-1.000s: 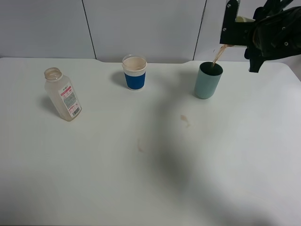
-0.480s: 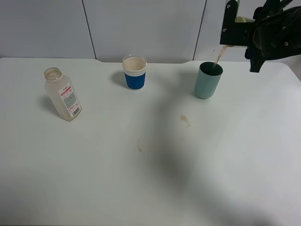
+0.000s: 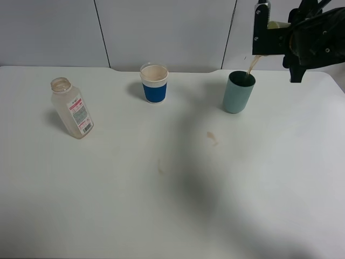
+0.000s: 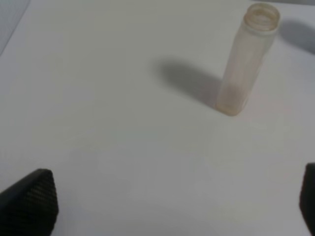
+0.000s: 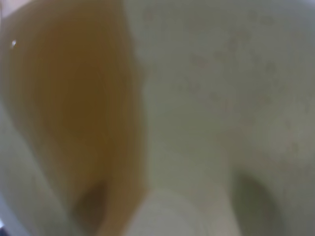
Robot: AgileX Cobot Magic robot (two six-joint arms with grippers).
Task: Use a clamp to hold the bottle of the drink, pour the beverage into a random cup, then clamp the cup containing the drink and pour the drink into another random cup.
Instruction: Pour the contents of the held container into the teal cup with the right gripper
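On the white table (image 3: 172, 205), seen from the high camera, the right gripper (image 3: 268, 33) hangs at about one o'clock from the table's middle, just above and to the right of the green cup (image 3: 238, 91). Its jaws are closed on a pale cup (image 3: 276, 24), mostly hidden behind the black fingers and tipped over toward the green cup. A thin brown stream (image 3: 252, 66) falls from it into the green cup's open mouth. In the right wrist view the frame is filled by the pale cup's inside (image 5: 221, 98), blurred, with brown drink (image 5: 74, 108) running along one side.

The blue cup (image 3: 154, 83), white at the rim, stands upright at about twelve o'clock, well apart from the green cup. The bottle (image 3: 71, 107) stands open-topped at about ten o'clock, uncapped and looking nearly empty. Small brownish spots (image 3: 212, 136) mark the table below the green cup.

The left wrist view shows the bottle (image 4: 247, 59) upright some way off, with the left gripper's fingertips (image 4: 29, 199) spread wide apart at the frame's edges, holding nothing.
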